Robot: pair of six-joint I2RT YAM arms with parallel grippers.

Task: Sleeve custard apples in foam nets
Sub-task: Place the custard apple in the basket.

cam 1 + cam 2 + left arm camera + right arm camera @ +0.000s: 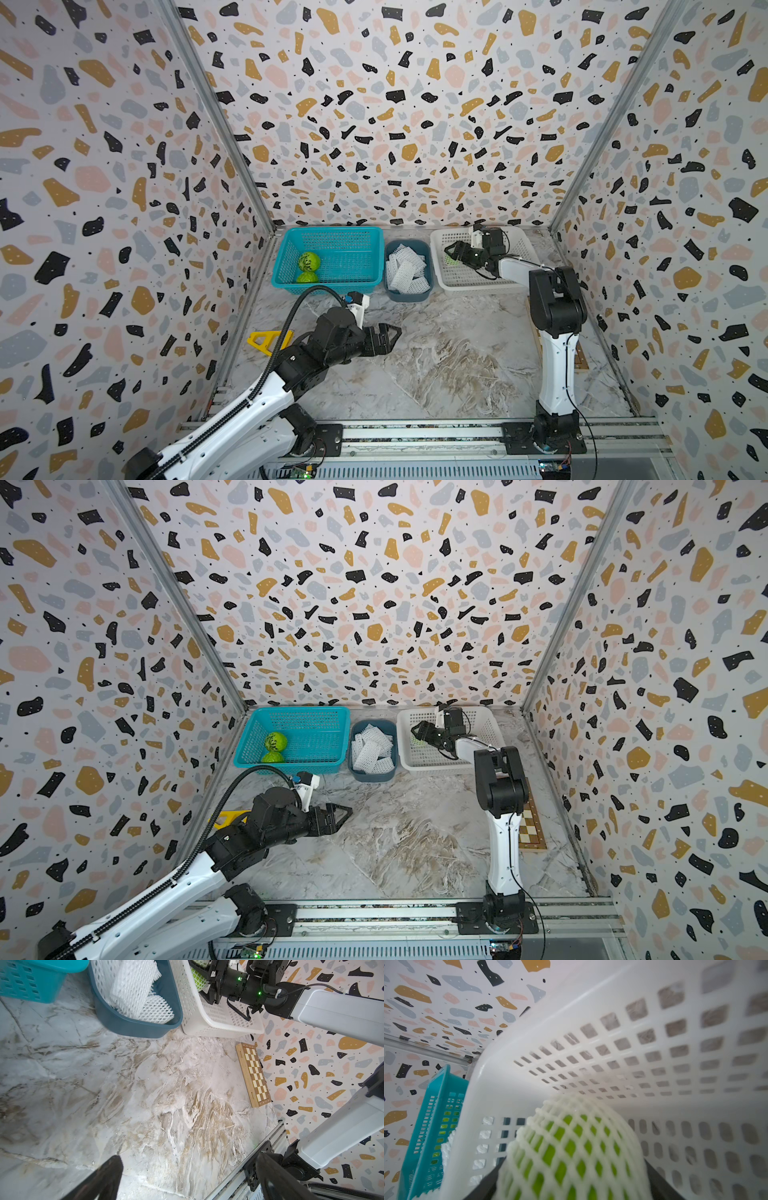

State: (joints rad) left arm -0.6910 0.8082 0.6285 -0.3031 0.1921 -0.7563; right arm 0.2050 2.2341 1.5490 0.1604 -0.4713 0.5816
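On the worktop [449, 357], in the one o'clock basket [469, 286], the right gripper [451, 255] grasps a netted custard apple [560, 1169], seemingly delivering it; the left gripper [392, 333] is released.

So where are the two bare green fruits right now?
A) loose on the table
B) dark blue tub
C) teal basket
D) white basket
C: in both top views the bare custard apples lie close together in the teal basket, near one corner.
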